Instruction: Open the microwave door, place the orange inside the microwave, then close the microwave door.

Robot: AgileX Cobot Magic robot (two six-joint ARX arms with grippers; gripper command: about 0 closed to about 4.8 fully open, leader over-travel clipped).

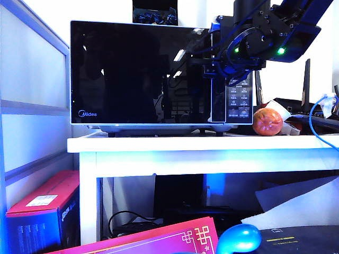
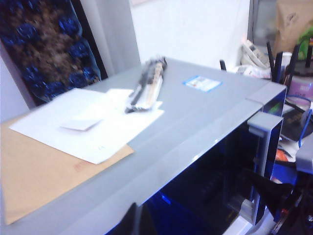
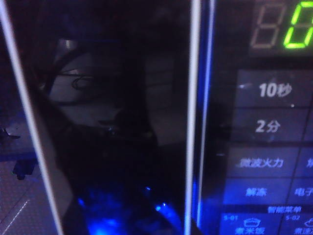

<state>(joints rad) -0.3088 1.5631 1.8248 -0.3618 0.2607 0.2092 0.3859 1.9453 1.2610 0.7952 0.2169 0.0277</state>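
The right gripper (image 1: pixel 214 66) sits against the microwave (image 1: pixel 159 74) front, its jaws lost in dark glass, so their state cannot be told. The left gripper (image 2: pixel 205 215) shows only dark, blurred tips at the frame edge. Nothing hides the orange (image 1: pixel 267 121).

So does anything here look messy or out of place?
Only the clutter on top of the microwave: loose white papers, a brown envelope and a dark bundle lie askew there. The door is closed, the orange sits beside it, nothing spilled.
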